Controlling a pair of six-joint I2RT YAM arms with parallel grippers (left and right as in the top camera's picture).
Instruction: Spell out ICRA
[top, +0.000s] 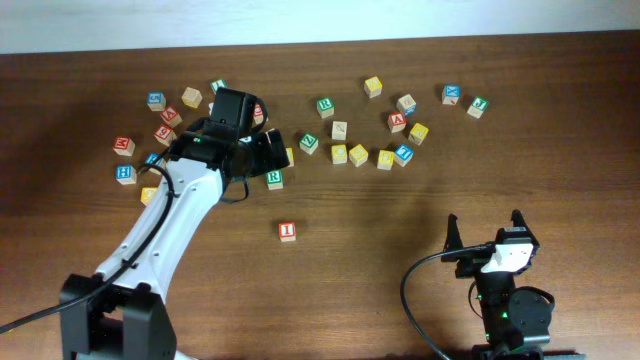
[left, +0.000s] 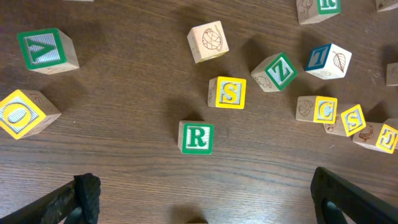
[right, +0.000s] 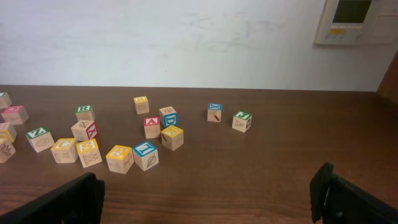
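One letter, the I, sits alone at five o'clock from the R, below the left gripper, spread and empty; C and A wait at two o'clock, right gripper parked open.

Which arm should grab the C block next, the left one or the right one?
Probably left. The left end effector hovers open near the yellow C block, which shows in its camera. The right end effector sits far from it.
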